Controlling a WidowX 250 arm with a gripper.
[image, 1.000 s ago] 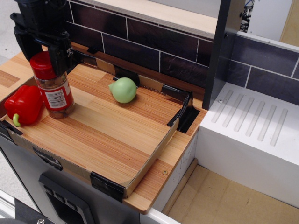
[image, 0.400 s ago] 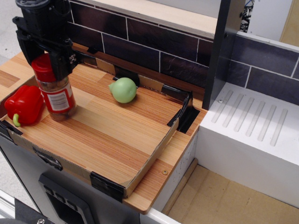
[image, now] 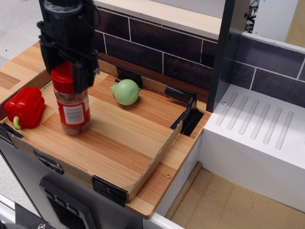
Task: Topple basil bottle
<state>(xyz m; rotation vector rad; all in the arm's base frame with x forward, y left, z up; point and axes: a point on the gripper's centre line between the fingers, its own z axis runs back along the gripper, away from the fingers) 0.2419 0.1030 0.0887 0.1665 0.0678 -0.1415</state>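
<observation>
The basil bottle (image: 73, 109) is a clear jar with a red cap and a red-and-white label. It stands upright on the wooden board (image: 124, 138), left of the middle, and looks slightly blurred. My black gripper (image: 68, 71) comes down from above, with a finger on each side of the red cap, and holds the bottle at its top. The jar's lower body and label are in plain sight.
A red bell pepper (image: 24, 107) lies at the board's left edge, close to the bottle. A pale green round fruit (image: 126, 92) sits behind and to the right. A low cardboard rim (image: 157, 157) borders the board. A white sink drainer (image: 257, 129) is on the right.
My gripper and the bottle have moved together to the right and toward the front, away from the pepper. The bottle has stayed upright.
</observation>
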